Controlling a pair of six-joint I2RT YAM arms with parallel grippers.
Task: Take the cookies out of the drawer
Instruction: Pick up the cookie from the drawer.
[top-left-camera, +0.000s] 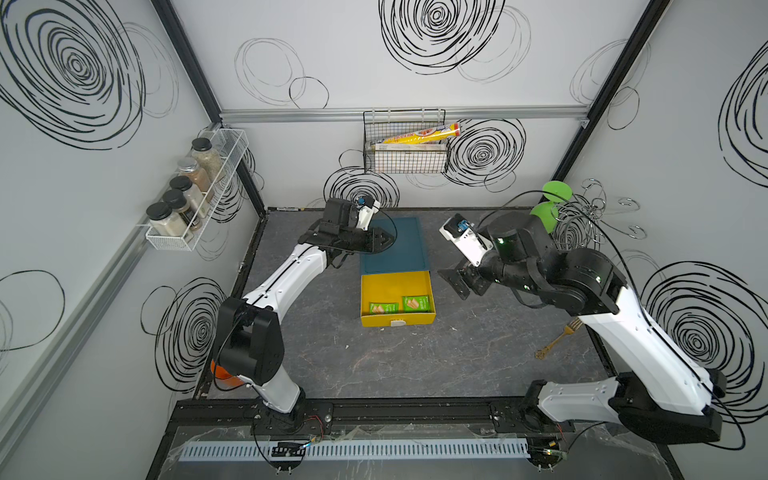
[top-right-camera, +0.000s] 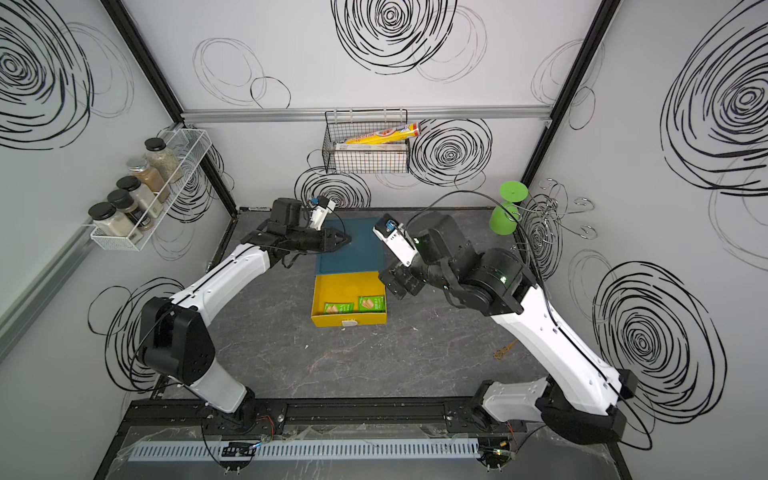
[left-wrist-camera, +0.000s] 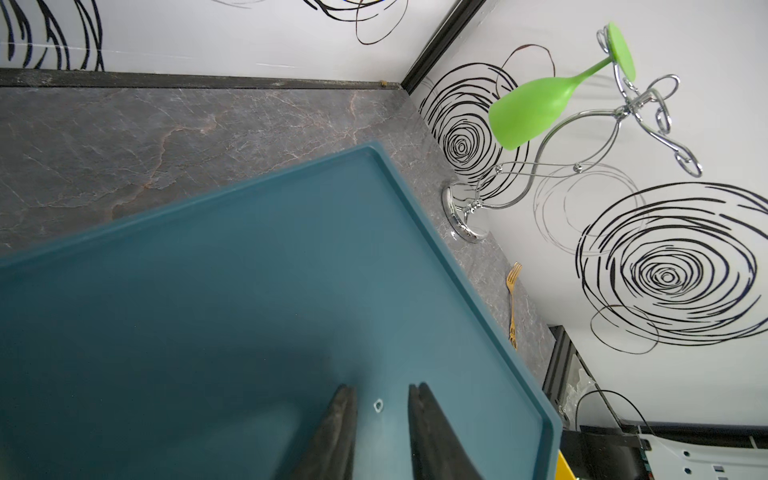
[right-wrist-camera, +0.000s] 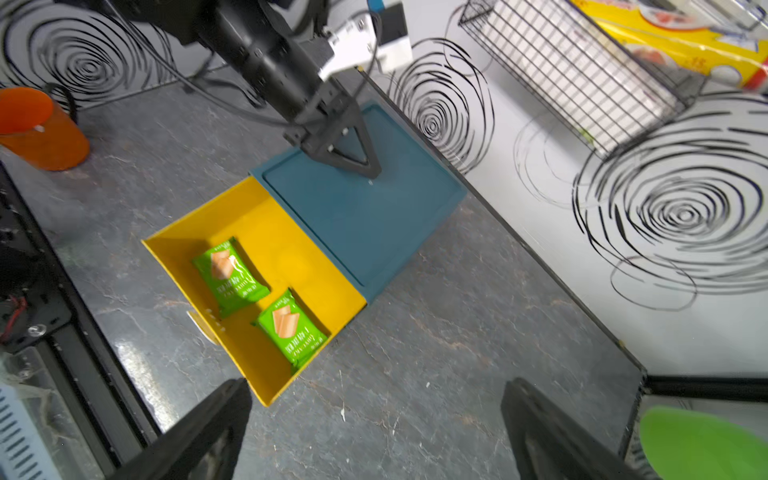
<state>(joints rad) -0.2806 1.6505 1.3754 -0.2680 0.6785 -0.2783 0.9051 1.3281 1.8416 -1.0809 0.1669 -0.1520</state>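
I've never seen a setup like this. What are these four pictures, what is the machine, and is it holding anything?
Two robot arms stand at a grey table, each ending in a two-fingered gripper. Two pictures look down on the whole scene from overhead. The other two come from cameras on the arms' wrists. On the table sits a teal box with its yellow drawer pulled out, and two green cookie packets lie inside. A gold fork lies near the right arm. The left gripper is over the box top, fingers slightly apart, empty. The right gripper is beside the drawer, wide open, also empty.
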